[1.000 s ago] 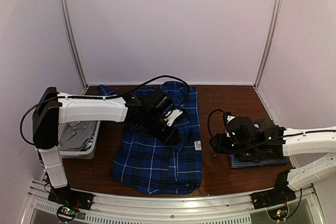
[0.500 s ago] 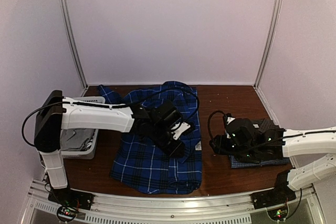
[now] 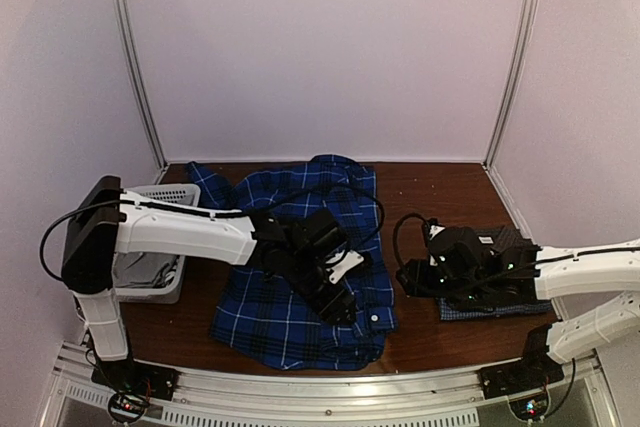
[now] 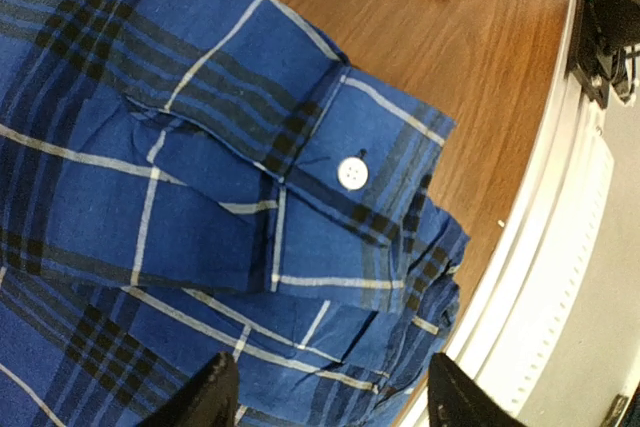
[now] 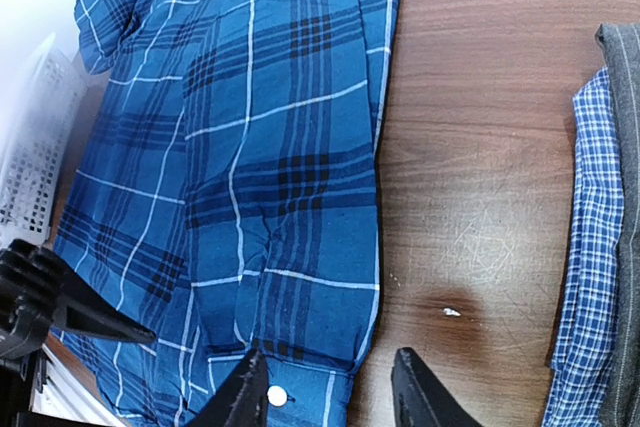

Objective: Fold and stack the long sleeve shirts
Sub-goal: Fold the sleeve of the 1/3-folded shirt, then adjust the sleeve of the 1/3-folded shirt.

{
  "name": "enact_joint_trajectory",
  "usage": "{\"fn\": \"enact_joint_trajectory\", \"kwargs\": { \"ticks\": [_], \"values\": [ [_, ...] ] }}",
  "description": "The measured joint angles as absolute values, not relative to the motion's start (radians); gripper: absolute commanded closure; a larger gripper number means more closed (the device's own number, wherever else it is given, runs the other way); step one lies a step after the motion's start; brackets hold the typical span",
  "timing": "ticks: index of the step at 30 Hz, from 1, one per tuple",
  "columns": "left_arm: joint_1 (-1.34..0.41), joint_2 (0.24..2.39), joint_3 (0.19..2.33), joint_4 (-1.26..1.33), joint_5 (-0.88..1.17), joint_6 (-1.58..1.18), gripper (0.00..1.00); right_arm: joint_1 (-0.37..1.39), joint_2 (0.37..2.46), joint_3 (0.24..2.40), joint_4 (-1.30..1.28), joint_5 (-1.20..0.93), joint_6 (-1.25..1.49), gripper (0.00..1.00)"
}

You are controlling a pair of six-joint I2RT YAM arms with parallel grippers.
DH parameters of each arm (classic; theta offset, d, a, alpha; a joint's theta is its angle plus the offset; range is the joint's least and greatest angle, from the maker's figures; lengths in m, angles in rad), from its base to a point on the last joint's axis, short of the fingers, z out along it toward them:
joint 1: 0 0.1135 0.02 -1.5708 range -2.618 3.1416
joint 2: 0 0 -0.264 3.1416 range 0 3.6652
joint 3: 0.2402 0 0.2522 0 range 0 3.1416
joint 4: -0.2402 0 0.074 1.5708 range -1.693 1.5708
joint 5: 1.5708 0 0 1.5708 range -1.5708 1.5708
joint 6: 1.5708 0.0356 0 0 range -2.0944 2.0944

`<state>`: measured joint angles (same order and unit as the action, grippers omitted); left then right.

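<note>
The royal-blue plaid shirt (image 3: 290, 292) lies spread on the table, one sleeve folded across it. That sleeve's cuff (image 4: 365, 162), with a white button, rests flat near the shirt's near right corner. My left gripper (image 3: 345, 307) hovers over this corner, open (image 4: 335, 387), nothing between its fingers. My right gripper (image 3: 408, 277) stands open (image 5: 328, 372) near the shirt's right edge (image 5: 375, 197), holding nothing. Under the right arm lie two folded shirts, a dark grey one (image 5: 625, 187) on a pale blue fine-checked one (image 5: 590, 247).
A white mesh basket (image 3: 150, 282) sits at the table's left edge beside the left arm. Bare wood (image 3: 420, 197) shows between the plaid shirt and the folded pile. The metal front rail (image 4: 560, 247) runs close to the shirt's near corner.
My left gripper carried the sleeve toward the near right of the shirt, then opened and let the cuff go there. The right arm has barely moved.
</note>
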<state>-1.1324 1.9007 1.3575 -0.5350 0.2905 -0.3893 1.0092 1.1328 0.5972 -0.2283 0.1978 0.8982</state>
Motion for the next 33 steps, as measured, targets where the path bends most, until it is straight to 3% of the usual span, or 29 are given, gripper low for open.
{"fn": "enact_joint_trajectory", "kwargs": {
  "ticks": [5, 9, 14, 19, 33],
  "values": [
    [-1.124, 1.850, 1.304, -0.514, 0.279, -0.437, 0.30, 1.011, 1.149, 0.597, -0.228, 0.173, 0.889, 0.49],
    [-1.058, 1.784, 1.243, -0.466, 0.258, -0.514, 0.39, 1.029, 1.170, 0.597, -0.229, 0.161, 0.882, 0.49],
    [-0.899, 1.764, 1.178, -0.384, 0.245, -0.623, 0.44, 1.081, 1.216, 0.595, -0.233, 0.147, 0.889, 0.49],
    [-0.815, 1.830, 1.204, -0.337, 0.222, -0.692, 0.46, 1.118, 1.221, 0.561, -0.225, 0.134, 0.915, 0.50],
    [-0.812, 2.005, 1.309, -0.295, 0.134, -0.789, 0.49, 1.128, 1.233, 0.511, -0.171, 0.126, 0.962, 0.50]
  ]
}}
